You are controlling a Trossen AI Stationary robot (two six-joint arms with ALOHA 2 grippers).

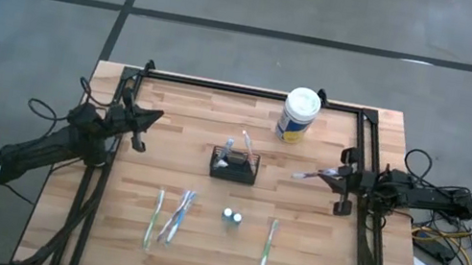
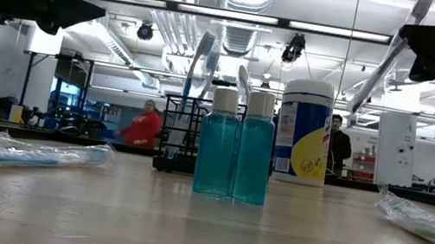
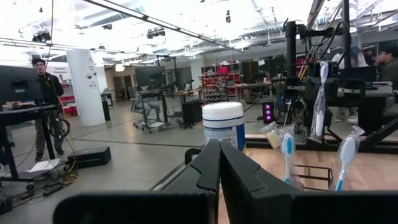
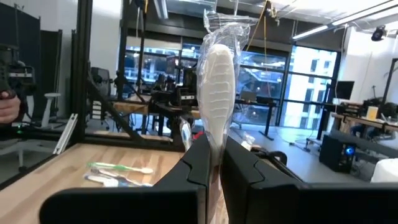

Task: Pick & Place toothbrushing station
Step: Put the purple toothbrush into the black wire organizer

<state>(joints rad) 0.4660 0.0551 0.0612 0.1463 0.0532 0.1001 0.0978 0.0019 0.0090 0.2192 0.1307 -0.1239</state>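
While both arms wait at the surface's (image 1: pixel 310 263) side edges, I list: toothbrushing station (image 1: pixel 234 165), mid-surface, two brushes upright in it. White canister (image 1: pixel 299 114) behind the station. Two blue bottles (image 1: pixel 232 217) in front of the station; wrapped toothbrushes (image 1: pixel 168 217) to their left, one more (image 1: pixel 267 246) to their right. Left tool (image 1: pixel 153 118), left of the station, fingers closed on nothing. Right tool (image 1: pixel 334 175), right of the station, clamped on a wrapped toothbrush (image 4: pixel 217 87).

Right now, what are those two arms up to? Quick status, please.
Right hand shut on a wrapped toothbrush, at the table's right edge. Left hand shut, empty, waiting left. Caddy mid-table, two brushes inside. Path clear.
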